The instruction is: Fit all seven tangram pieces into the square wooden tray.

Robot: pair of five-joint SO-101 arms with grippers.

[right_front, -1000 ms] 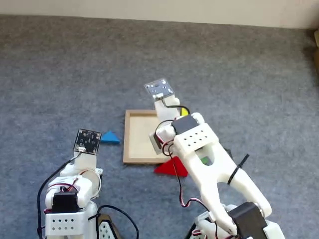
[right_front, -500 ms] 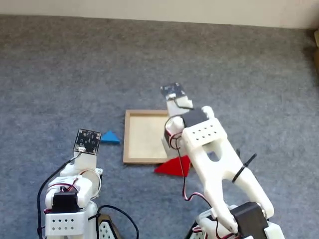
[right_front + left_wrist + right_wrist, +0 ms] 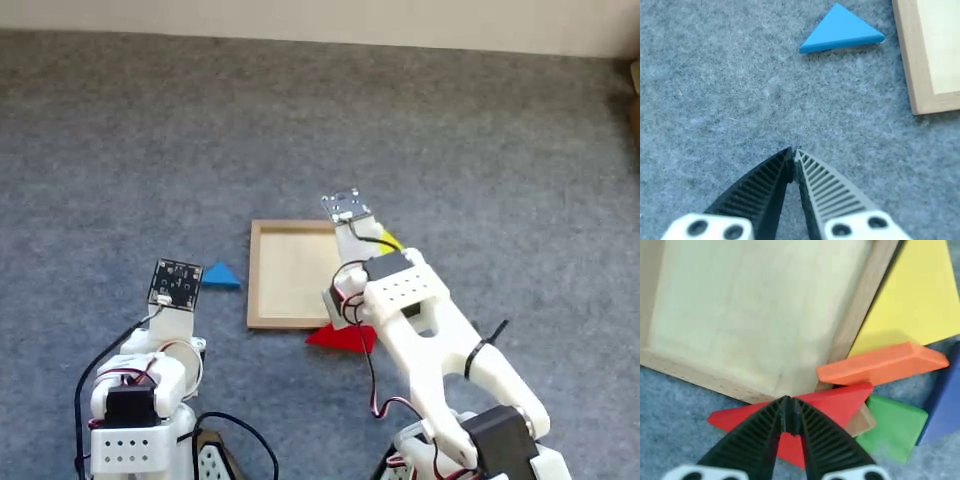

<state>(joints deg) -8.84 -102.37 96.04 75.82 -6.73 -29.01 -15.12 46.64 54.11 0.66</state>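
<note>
Red triangle (image 3: 840, 401) lies beneath the tips of the right hand (image 3: 788, 407), which is closed on nothing, its long axis crosswise to the fingers by the wooden tray (image 3: 860, 300), while the wrist view reveals an orange slab (image 3: 880, 367), a green square (image 3: 890, 427) and a yellow triangle (image 3: 920, 300) just beyond.

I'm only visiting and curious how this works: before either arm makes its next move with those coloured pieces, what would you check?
1. Tray free inside: ok; the wooden tray is bare.
2. Fingers of the right gripper open: not ok; shut above the red triangle.
3. Fingers of the left gripper open: not ok; shut over the carpet.
4. Single piece free to grasp: ok; the blue triangle lies flat, apart from the tray.
5. Heap separated: not ok; the orange piece sits tilted beside the red triangle.
</note>
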